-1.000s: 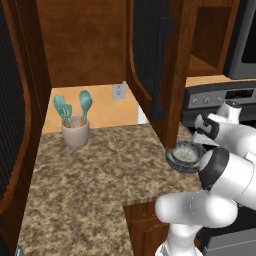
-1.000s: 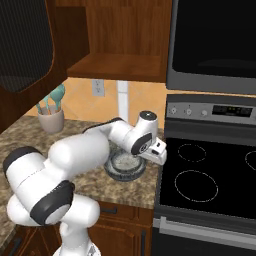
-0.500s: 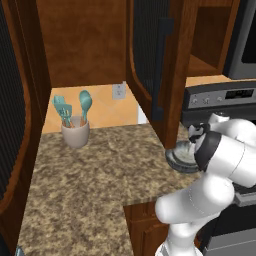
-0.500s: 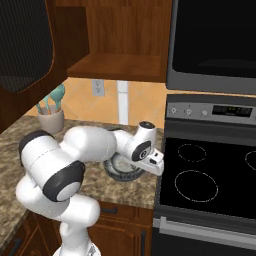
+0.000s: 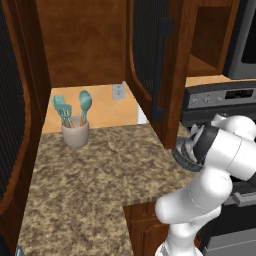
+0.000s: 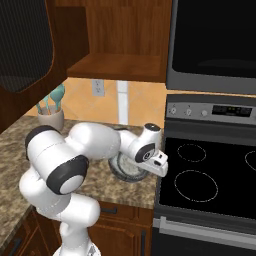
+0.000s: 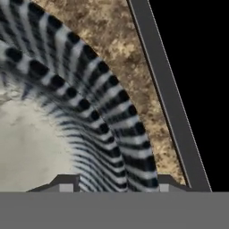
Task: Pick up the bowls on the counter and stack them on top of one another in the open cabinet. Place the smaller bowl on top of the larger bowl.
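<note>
The arm reaches down over two nested bowls, now tilted, at the right end of the granite counter [image 5: 100, 170], just beside the black stovetop [image 6: 210, 180]. In the hand view the bowls' ribbed, striped rims curve up between the two fingertips, one tip over the pale inside and the other over the outer wall, with a strip of counter [image 7: 120, 53] and the stove's grey edge [image 7: 165, 89] beyond. The gripper [image 7: 114, 182] straddles the rims, and its fingers grip them. In the left base view the bowls' dark edge [image 5: 181, 156] shows just past the white forearm, below the open cabinet door [image 5: 155, 70] with its dark ribbed panel and bar handle. A beige cup [image 5: 75, 134] holding teal utensils [image 5: 75, 107] stands well apart at the back left of the counter, near a wall outlet [image 5: 119, 91]. The cabinet shelf [image 6: 120, 67] hangs above the counter beside the dark oven [image 6: 215, 40].
</note>
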Robot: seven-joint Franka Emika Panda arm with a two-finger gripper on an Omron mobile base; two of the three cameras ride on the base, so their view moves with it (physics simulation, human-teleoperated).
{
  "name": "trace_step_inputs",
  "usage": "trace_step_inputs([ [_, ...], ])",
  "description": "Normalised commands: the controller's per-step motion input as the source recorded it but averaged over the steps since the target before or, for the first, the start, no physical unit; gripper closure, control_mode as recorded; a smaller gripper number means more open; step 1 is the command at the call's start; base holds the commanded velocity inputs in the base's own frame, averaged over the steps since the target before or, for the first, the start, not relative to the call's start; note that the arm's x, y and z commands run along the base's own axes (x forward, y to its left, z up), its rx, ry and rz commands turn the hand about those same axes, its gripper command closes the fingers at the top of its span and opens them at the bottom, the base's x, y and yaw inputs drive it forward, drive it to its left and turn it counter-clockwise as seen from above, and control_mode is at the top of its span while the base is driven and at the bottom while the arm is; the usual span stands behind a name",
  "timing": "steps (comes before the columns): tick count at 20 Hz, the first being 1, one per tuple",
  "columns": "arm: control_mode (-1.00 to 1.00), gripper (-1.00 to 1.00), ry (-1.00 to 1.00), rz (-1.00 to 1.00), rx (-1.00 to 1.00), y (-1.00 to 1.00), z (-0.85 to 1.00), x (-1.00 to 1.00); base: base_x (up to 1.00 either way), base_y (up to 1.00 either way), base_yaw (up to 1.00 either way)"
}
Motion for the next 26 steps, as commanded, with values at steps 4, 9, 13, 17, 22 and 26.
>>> trace_step_inputs([
  [4,-1.00,1.00,-0.03,-0.02,0.00,0.00,0.18,-0.04,0.00,0.00,0.00],
  [9,-1.00,1.00,-0.24,-0.13,0.00,0.00,0.97,-0.58,0.00,0.00,0.00],
  [13,-1.00,1.00,-0.26,-0.13,0.00,0.00,1.00,-0.58,0.00,0.00,0.00],
  [17,-1.00,1.00,-0.24,-0.13,0.00,0.03,1.00,-0.45,0.00,0.00,0.00],
  [22,-1.00,1.00,-0.09,-0.01,0.00,0.05,1.00,-0.01,0.00,0.00,0.00],
  [26,-1.00,1.00,-0.14,0.00,0.00,0.05,1.00,-0.01,0.00,0.00,0.00],
])
